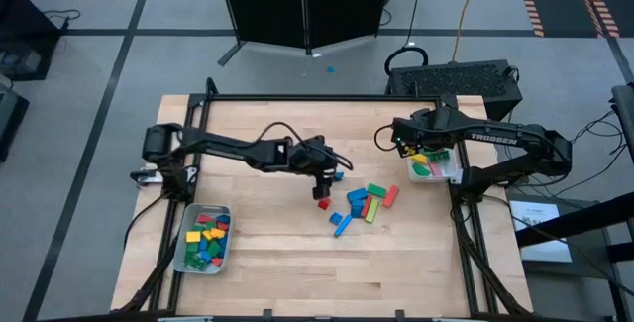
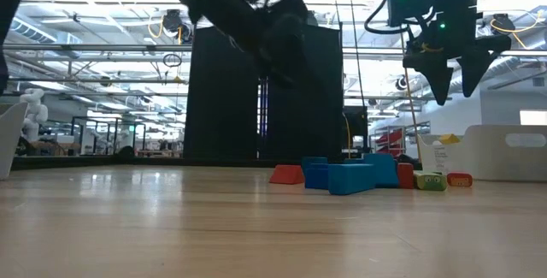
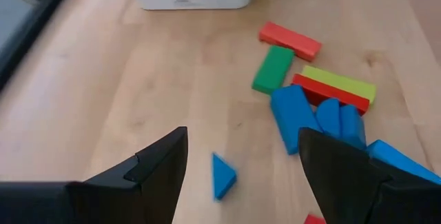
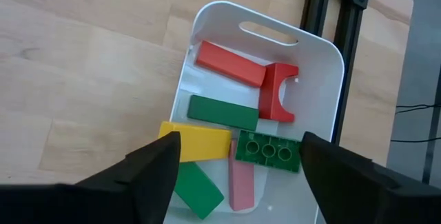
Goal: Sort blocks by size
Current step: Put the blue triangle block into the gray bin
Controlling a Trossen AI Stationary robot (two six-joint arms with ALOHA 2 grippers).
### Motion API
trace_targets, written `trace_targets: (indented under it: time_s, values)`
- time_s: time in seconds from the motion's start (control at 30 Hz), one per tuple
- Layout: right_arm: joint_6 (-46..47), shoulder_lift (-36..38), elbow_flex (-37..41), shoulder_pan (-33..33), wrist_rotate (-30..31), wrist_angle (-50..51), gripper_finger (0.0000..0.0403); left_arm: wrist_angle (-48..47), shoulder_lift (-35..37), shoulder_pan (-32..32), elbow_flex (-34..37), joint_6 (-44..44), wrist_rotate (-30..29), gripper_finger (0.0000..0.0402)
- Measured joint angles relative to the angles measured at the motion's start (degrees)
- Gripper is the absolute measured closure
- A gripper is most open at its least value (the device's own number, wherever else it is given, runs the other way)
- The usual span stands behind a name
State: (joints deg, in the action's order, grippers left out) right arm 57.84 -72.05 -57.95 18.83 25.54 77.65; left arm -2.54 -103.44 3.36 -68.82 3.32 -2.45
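Observation:
My left gripper (image 1: 322, 175) (image 3: 242, 133) is open and empty above the table's middle. A small blue wedge block (image 3: 222, 176) lies on the wood below the gap between its fingers. A small red block (image 1: 323, 203) lies nearer the near edge. A loose pile of blue, green, red and yellow blocks (image 1: 367, 203) (image 3: 317, 100) lies just right of the gripper. My right gripper (image 1: 421, 152) (image 4: 241, 138) is open and empty above the white tray (image 4: 331, 52), which holds red, green, yellow and pink long blocks (image 4: 224, 112).
A second tray (image 1: 179, 255) with several small blocks stands near the table's near left corner. The right tray (image 1: 452, 176) sits at the right edge beside the black frame post. Bare wood lies between the left tray and the pile.

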Motion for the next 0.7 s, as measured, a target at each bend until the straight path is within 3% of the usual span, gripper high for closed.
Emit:
trace_targets:
  time_s: [0.7]
  values:
    - [-3.0, 0.0, 0.0, 0.0, -1.9, -0.1, 0.0112, 9.6, -17.2, 3.2, 0.0, 0.3, 1.0, 0.0128]
